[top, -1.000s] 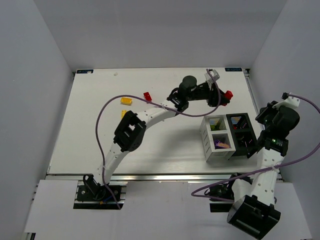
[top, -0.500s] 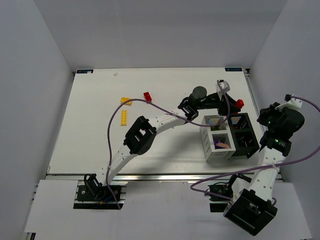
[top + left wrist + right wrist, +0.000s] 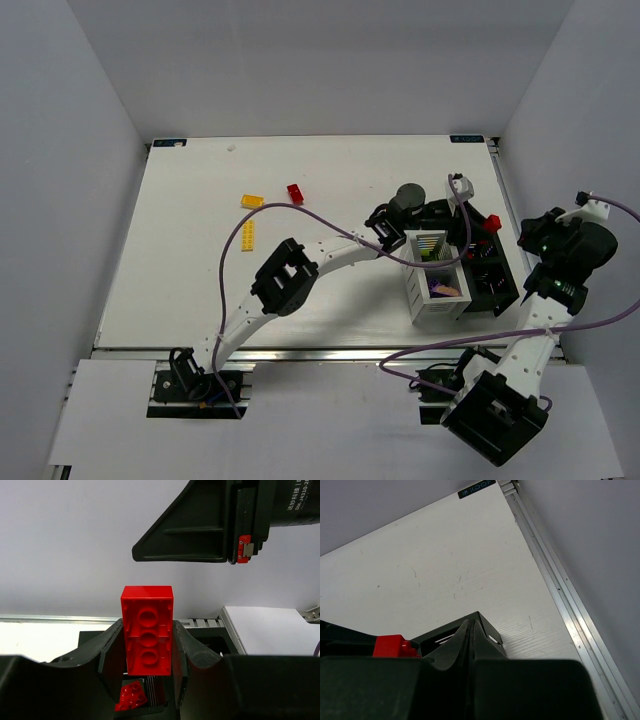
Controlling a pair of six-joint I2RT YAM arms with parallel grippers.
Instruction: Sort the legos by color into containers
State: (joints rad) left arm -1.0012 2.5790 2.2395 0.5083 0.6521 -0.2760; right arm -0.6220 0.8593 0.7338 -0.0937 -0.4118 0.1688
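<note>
Currently the left gripper (image 3: 148,652) is clenched on a red brick (image 3: 147,636), fingers on its long sides, broad face toward the wrist camera. In the top view it hangs at centre right, over the black-walled half of the containers (image 3: 440,305). A red piece (image 3: 132,698) lies in the compartment below, at the bottom of the wrist view; we judge that is why this cell is the target. Right gripper (image 3: 469,626) is closed on nothing, parked at the right edge, probably to keep clear. Unsorted at upper left of the table (image 3: 180,280): yellow brick (image 3: 252,201), loose red brick (image 3: 295,193), yellow strip (image 3: 247,234)
</note>
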